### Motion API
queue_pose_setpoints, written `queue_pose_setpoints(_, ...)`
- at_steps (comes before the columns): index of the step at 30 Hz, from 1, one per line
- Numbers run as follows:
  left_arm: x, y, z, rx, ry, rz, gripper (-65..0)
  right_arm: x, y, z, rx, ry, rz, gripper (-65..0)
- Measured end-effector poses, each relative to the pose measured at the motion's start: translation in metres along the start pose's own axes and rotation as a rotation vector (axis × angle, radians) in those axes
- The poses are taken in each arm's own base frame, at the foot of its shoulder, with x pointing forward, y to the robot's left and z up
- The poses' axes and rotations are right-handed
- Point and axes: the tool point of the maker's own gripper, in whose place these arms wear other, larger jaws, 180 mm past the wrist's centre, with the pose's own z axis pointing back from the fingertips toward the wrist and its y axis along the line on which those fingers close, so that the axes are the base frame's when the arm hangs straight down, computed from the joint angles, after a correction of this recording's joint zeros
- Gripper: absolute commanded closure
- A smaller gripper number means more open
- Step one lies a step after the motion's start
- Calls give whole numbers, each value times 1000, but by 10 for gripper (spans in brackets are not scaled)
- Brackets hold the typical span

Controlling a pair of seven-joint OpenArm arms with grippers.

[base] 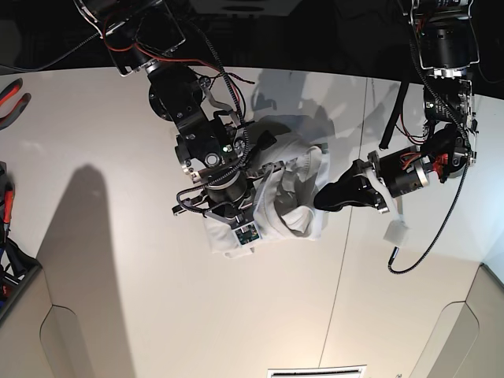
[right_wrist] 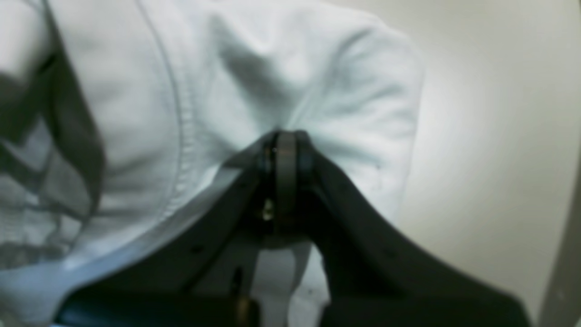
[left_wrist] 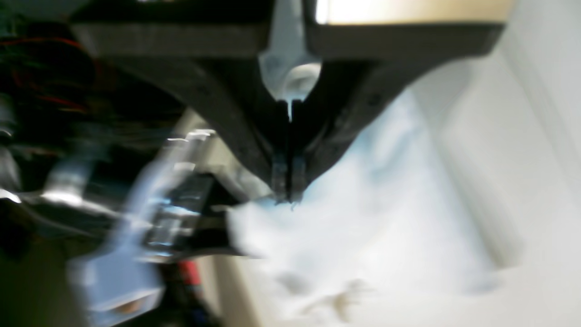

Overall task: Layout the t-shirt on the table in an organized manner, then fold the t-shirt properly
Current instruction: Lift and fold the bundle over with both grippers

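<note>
Pinching no cloth at their tips, the left gripper's [left_wrist: 287, 193] jaws are closed near an edge of the t-shirt [left_wrist: 363, 218], though this blurred left wrist view hides the garment's shape. Up close, the right wrist view shows the right gripper [right_wrist: 285, 144] clamped on a fold beside a stitched seam, puckers radiating from the pinch, so the cotton looks light, soft and limp, best taken at hems or shoulder seams. Only the base view shows the shirt bunched mid-table [base: 118, 276] between both arms, still unspread.

Both arms reach inward, left gripper [left_wrist: 288, 193] & right gripper [right_wrist: 283, 145] jaws pinched.
</note>
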Motion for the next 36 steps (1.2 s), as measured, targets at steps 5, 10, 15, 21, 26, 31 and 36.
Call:
queue_pose_setpoints(5,-17,-22,5,-111,25,66,0,5,-5,0,-16,-4,16,0)
queue_pose_setpoints(10,-54,-29,0,-129,51,152,0,20,-14,-2,-38,-28,31,0)
queue_pose_setpoints(15,-67,-42,-16,-158,44,193,0,41,-21,-2,-52,-65,36,0)
queue_pose_setpoints(21,-69,-31,-20,-87,46,162,0,65,-41,0,-141,-132,68,0)
queue_pose_setpoints(26,-69,-43,-17,-159,22,214,0,114,-76,-2,-205,-259,112,0)
queue_pose_setpoints(31,-90,-52,-19,-181,58,249,0,106,-90,-44,-93,-153,116,0)
queue_pose_setpoints(36,-118,-68,-43,-181,194,172,0,83,-88,-70,20,-68,123,0)
